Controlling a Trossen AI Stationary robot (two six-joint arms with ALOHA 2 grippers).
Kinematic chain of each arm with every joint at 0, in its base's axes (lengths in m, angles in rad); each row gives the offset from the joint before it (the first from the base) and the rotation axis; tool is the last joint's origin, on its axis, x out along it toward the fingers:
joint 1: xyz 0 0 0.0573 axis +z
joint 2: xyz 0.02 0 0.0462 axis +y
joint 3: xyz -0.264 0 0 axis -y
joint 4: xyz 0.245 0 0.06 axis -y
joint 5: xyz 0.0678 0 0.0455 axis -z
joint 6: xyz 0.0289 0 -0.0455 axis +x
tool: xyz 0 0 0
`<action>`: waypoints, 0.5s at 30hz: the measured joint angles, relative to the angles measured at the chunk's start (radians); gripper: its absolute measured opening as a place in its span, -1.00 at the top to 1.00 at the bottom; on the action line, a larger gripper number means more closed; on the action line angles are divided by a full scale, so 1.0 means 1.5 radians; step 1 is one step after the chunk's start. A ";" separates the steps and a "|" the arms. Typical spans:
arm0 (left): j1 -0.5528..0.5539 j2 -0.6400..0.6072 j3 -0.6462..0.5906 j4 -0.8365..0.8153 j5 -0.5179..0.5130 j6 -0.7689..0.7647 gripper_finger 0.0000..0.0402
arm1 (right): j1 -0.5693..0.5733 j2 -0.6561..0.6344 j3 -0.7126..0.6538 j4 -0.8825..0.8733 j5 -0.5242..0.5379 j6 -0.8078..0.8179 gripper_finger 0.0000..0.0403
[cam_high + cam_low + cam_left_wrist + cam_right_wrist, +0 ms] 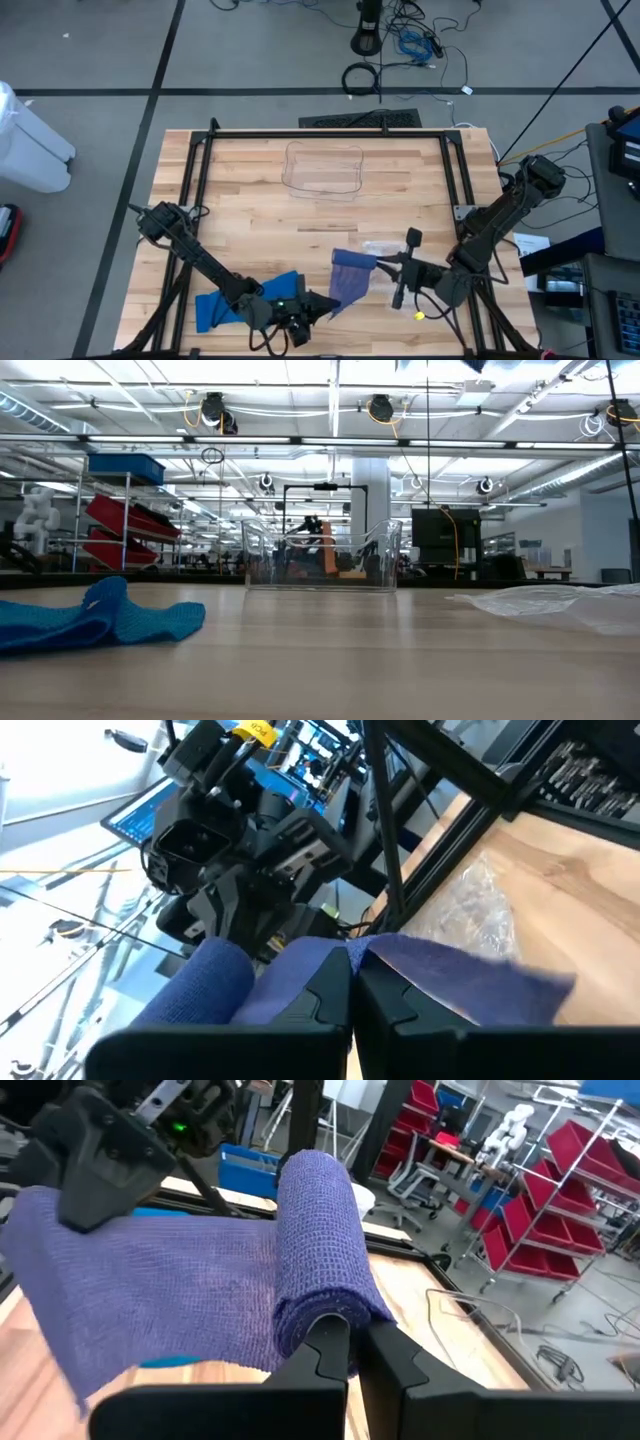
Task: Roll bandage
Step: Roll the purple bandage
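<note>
High view shows the purple woven bandage (350,276) stretched above the wooden surface (260,215) between the left hand (322,301) and the right hand (383,262), each clamped on an end. The high view and both wrist views show its rolled end (318,1245); low view instead catches the blue knitted bandage (95,619), clear plastic tray (320,557) and crumpled clear wrapper (560,602). No writing is legible.

2 arms with 2 grippers (left gripper (322,303), right gripper (380,262)), 2 bandages: purple bandage (350,275) centre-bottom, blue bandage (230,300) lower left; 1 clear container (324,168) upper centre, 1 plastic wrapper (381,247).
</note>
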 joint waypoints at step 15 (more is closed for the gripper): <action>0.033 0.000 0.000 -0.003 0.051 -0.105 0.98 | 0.004 0.000 0.000 -0.005 0.030 -0.140 1.00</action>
